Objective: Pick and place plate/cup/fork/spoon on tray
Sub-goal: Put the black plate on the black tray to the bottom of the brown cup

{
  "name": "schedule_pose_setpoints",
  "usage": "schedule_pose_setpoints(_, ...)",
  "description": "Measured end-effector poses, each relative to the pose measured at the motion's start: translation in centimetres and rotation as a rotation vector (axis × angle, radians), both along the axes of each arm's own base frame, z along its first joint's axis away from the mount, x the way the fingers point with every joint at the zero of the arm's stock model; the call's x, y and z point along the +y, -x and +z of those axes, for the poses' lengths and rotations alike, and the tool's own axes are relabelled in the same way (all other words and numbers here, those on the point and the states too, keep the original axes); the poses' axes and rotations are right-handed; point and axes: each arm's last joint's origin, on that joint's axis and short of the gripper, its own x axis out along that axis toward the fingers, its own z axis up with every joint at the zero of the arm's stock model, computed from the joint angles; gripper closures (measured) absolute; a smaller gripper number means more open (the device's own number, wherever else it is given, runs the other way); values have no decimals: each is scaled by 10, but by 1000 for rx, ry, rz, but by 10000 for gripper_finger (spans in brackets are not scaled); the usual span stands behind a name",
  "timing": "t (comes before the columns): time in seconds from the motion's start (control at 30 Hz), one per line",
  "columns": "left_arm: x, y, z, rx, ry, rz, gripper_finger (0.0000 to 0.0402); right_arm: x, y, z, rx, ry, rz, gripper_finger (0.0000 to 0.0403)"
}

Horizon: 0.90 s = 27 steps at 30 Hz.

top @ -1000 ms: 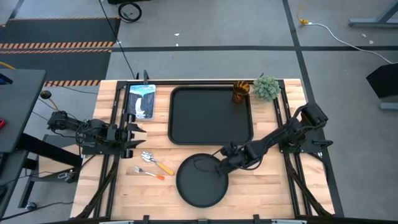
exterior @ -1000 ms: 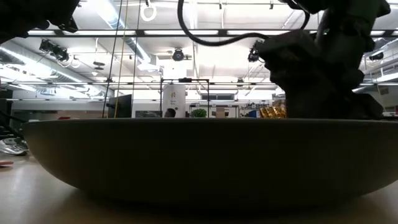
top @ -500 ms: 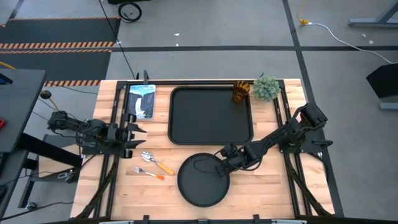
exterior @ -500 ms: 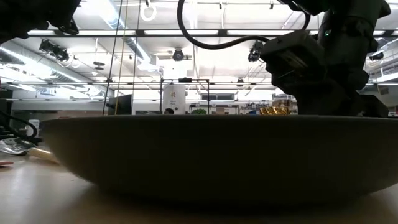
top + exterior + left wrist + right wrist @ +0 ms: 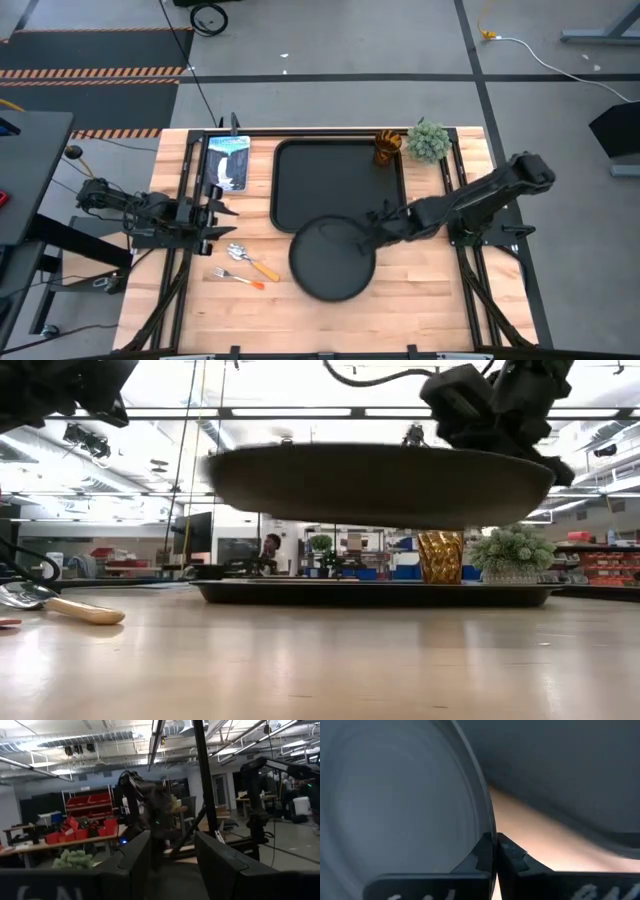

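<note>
The right end effector [image 5: 374, 224] is clamped on the rim of the plate [image 5: 332, 258]; the right wrist view shows its fingertips [image 5: 485, 851] pinched narrow with the rim between them. In the low view the plate [image 5: 375, 482] hangs clear of the tabletop [image 5: 320, 660], roughly level, in front of the tray [image 5: 375, 592]. From above, the plate overlaps the tray's [image 5: 340, 185] front edge, with most of it over bare wood toward the front edge of the tabletop [image 5: 430, 285]. The tray lies at the middle of the tabletop toward the rear edge, and the cup [image 5: 387, 147] stands in its rear right corner, just beside the small green plant [image 5: 429, 141] at the rear right corner of the tabletop. The spoon [image 5: 252, 262] and the fork [image 5: 237, 277] lie side by side on the wood toward the front left, left of the plate and apart from it. The left end effector [image 5: 222, 222] waits at the left edge of the tabletop, near the spoon, its fingers [image 5: 132, 865] spread apart and holding nothing. A blue-and-white card [image 5: 228, 162] lies left of the tray near the rear edge.
</note>
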Motion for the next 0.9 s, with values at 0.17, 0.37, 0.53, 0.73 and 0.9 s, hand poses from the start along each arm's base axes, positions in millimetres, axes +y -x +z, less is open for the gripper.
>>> schedule_pose_setpoints(0.17, 0, 0, 0, 5, 4, -2, 239, -37, 28, 15, 124, 79, -155, 395)
schedule_pose_setpoints(0.37, 0, 0, 0, 4, 5, -2, 239, -82, 56, 15, 175, 72, -293, 395)
schedule_pose_setpoints(0.53, 0, 0, 0, 4, 5, -2, 239, -105, 78, -7, 135, -26, -372, 395)
schedule_pose_setpoints(0.73, 0, 0, 0, 4, 6, -2, 239, -125, 91, -28, 15, -106, -454, 381)
schedule_pose_setpoints(0.9, 0, 0, 0, 3, 6, -3, 239, -134, 96, -40, 13, -126, -507, 357)
